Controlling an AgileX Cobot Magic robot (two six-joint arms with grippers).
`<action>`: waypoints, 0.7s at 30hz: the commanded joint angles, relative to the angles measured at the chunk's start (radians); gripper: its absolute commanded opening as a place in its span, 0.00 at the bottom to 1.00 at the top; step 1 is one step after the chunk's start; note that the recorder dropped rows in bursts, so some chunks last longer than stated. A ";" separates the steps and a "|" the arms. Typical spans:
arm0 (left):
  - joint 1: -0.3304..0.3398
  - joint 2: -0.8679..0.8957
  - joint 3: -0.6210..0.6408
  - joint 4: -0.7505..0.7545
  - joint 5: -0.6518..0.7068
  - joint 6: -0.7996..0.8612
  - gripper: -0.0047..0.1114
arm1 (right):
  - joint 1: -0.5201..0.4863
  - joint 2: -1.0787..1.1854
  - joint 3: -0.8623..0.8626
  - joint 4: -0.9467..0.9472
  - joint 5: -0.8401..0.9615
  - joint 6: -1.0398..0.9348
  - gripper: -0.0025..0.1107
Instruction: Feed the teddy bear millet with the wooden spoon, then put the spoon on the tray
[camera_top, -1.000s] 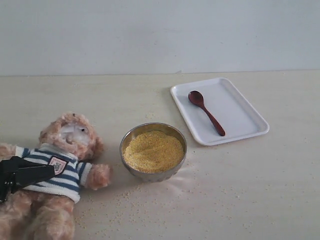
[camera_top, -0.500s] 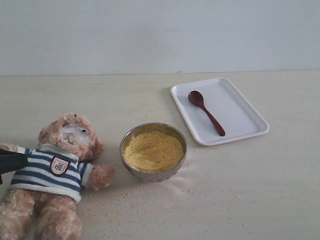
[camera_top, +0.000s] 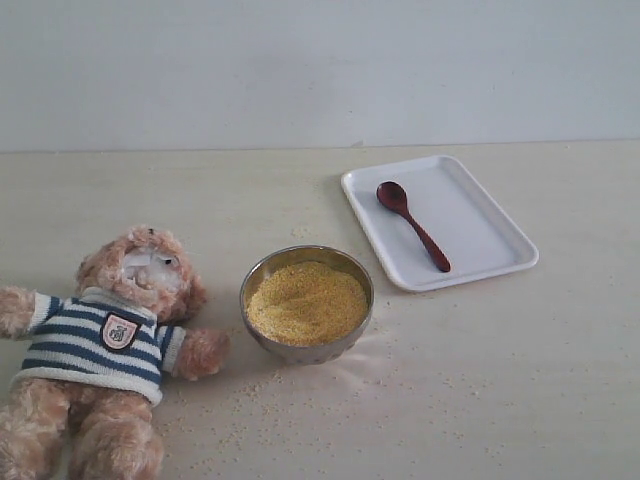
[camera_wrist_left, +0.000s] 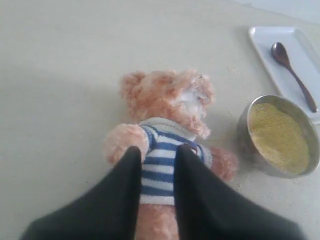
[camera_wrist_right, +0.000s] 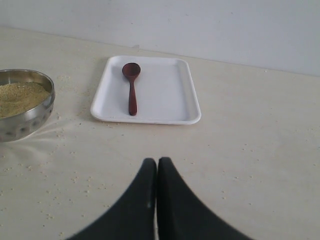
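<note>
Your left gripper (camera_wrist_left: 157, 150) hangs slightly spread over the bear (camera_top: 110, 330) at lower left, right gripper (camera_wrist_right: 157, 161) pressed together, spoon (camera_top: 417, 232) lying on the tray (camera_top: 480, 235).

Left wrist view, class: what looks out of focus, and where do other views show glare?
Left wrist view: left fingers blurred, teddy bear soft. Exterior view: glare on the table beside the metal bowl. Right wrist view: right fingers blurred, glare by the bowl.
</note>
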 joint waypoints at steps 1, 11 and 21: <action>0.004 -0.090 -0.014 -0.016 0.065 -0.061 0.09 | -0.003 -0.006 0.000 -0.007 -0.008 -0.002 0.02; 0.004 -0.276 -0.012 -0.146 0.010 -0.130 0.08 | -0.003 -0.006 0.000 -0.007 -0.008 -0.002 0.02; -0.035 -0.603 -0.012 0.106 0.087 -0.308 0.08 | -0.003 -0.006 0.000 -0.007 -0.008 -0.002 0.02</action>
